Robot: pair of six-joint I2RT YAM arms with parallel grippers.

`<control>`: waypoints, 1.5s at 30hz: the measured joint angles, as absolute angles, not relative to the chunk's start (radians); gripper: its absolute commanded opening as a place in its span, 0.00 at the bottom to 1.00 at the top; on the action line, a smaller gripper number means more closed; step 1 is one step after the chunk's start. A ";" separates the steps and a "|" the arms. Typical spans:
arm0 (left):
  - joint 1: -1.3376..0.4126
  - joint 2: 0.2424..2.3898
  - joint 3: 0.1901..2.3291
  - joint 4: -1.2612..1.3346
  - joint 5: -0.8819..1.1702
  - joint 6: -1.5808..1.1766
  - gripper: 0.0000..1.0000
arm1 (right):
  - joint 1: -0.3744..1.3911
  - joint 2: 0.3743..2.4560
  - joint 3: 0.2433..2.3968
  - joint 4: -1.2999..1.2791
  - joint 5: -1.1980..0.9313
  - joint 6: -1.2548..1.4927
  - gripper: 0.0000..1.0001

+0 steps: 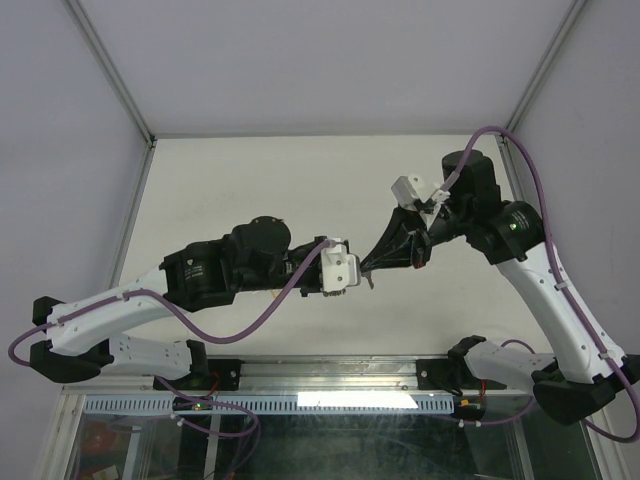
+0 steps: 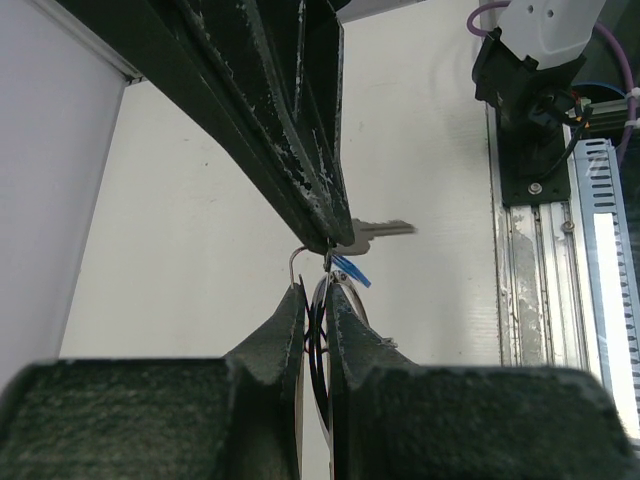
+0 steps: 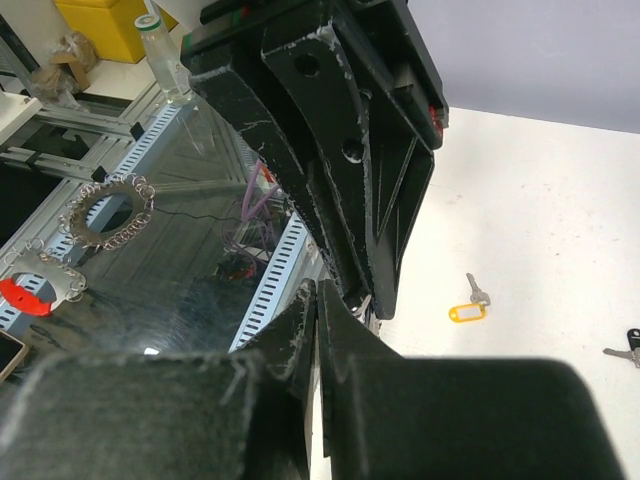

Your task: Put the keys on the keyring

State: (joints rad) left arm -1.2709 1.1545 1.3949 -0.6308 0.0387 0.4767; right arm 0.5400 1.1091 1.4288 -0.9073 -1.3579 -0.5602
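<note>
- Pale walls boxed in a white counter, and we saw both arms meeting above its middle.
- Left jaws stood almost closed, pinching the thin wire of the keyring edge-on between their tips, lifted clear of the counter.
- Right jaws were fully closed on the blue key, reaching in from the far right. Its silver blade stuck out sideways, and blue plastic showed just under the tips, right beside the ring.
- We could not tell whether that key was already threaded onto the wire.
- We found the yellow key lying flat on the counter, well apart from both jaws, with a dark-headed key beyond it.
- We judged the keys light, stiff and slick, so a pinch on bare metal could let them swivel. The plastic head or tag looked the surer place to hold.
- The ring we took for springy wire that resists parting, best gripped on its rim away from the split end.
- The flat yellow key seemed awkward to lift, and its thicker tag offered the better edge.
</note>
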 measured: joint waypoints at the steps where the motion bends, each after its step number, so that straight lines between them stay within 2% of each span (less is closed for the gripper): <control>1: -1.271 1.155 1.395 -0.631 0.034 0.477 0.00 | 0.540 1.109 1.431 -0.915 -1.356 -0.565 0.00; 13: -1.272 1.161 1.396 -0.644 -0.015 0.480 0.00 | 0.540 1.086 1.422 -0.901 -1.285 -0.543 0.00; 22: -1.291 1.182 1.359 -0.527 -0.225 0.457 0.00 | 0.539 0.942 1.305 -0.672 -1.004 -0.331 0.00; 28: -1.281 1.153 1.301 -0.476 -0.365 0.466 0.00 | 0.539 0.908 1.291 -0.651 -0.871 -0.238 0.00; 33: -1.275 1.102 1.255 -0.462 -0.389 0.485 0.00 | 0.539 0.873 1.278 -0.645 -0.822 -0.208 0.00; 38: -1.275 1.079 1.238 -0.427 -0.392 0.495 0.00 | 0.539 0.852 1.245 -0.606 -0.801 -0.176 0.18; 45: -1.275 1.031 1.142 -0.358 -0.387 0.550 0.00 | 0.539 0.839 1.180 -0.456 -0.770 -0.003 0.29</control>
